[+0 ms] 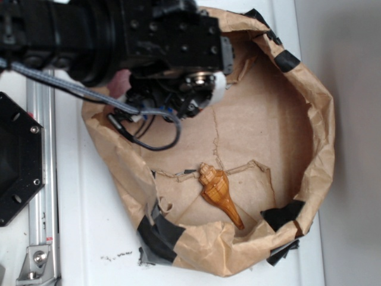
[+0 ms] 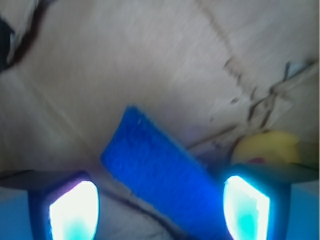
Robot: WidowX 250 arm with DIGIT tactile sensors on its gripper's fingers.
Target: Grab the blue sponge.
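The gripper (image 2: 160, 205) hangs with jaws apart, the blue sponge (image 2: 160, 175) lying diagonally between them at lower centre.

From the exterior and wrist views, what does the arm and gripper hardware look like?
The arm is black and blocky, with visible screw heads and round joint housings. A grey braided cable and loose black wires hang under it, near a white ring. In the wrist view, the gripper has dark blue fingers whose inner pads glow white-cyan.
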